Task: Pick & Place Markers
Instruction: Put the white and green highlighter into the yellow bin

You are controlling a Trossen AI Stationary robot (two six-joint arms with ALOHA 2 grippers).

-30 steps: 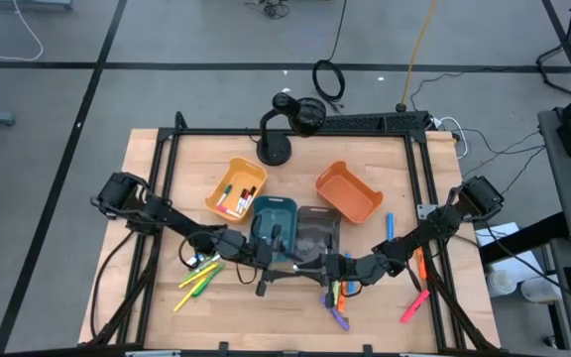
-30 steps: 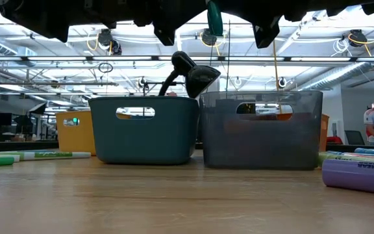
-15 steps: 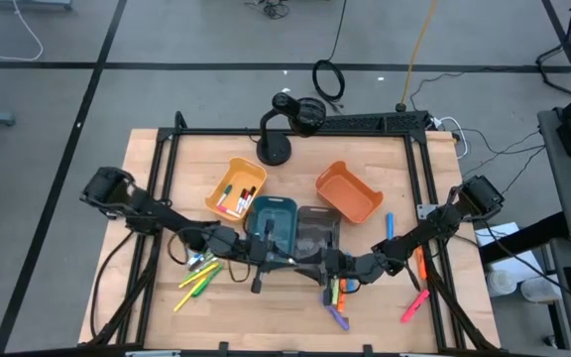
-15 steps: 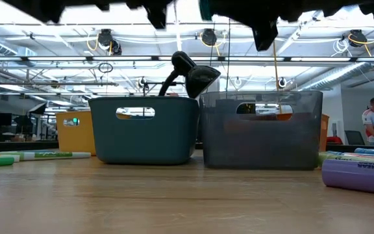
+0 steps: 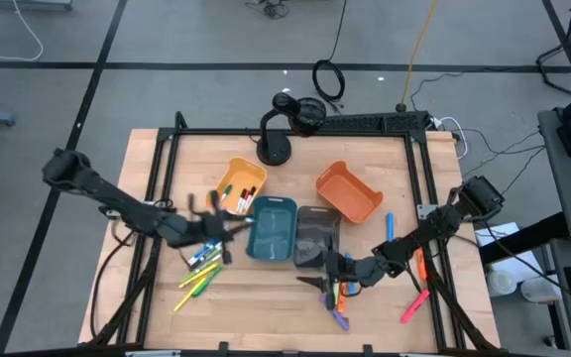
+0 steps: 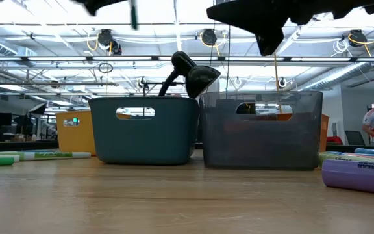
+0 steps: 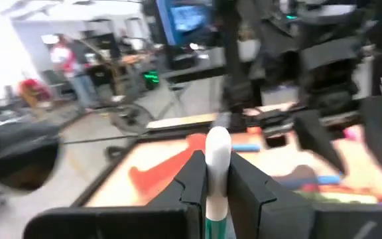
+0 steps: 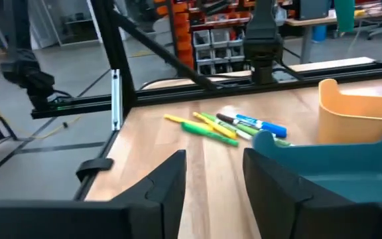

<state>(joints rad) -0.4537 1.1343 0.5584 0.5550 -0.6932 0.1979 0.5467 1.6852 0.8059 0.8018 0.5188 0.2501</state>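
A green marker with a white end (image 7: 217,143) sits between the fingers of my left gripper (image 7: 216,166), which is shut on it. That gripper (image 5: 216,213) hovers blurred between the yellow bin (image 5: 228,177) and the teal bin (image 5: 271,228). My right gripper (image 5: 310,281) stands open and holds nothing, in front of the dark grey bin (image 5: 315,238), above the table. More markers lie flat on the table: a yellow-green cluster (image 5: 201,273) at the left, and a mixed cluster (image 5: 337,297) under the right arm. My left gripper pinches the green marker between its two fingers, just below the white end (image 7: 217,149). The fingers lie level and come from the table's left. The marker stands roughly upright across them, with its green body (image 7: 214,222) running down between them, lifted clear of the table.
An orange bin (image 5: 348,191) stands at the back right. The yellow bin holds several markers. Single blue (image 5: 389,226), orange (image 5: 421,263) and pink (image 5: 414,302) markers lie at the right. A black desk lamp (image 5: 276,139) stands at the far edge, and a black frame borders the table.
In front of the bins my left gripper shut on the green marker that my right gripper held, and my right gripper opened. My left gripper then rose and swung toward the table's left and far side, carrying the marker toward the yellow bin. My right arm kept still.
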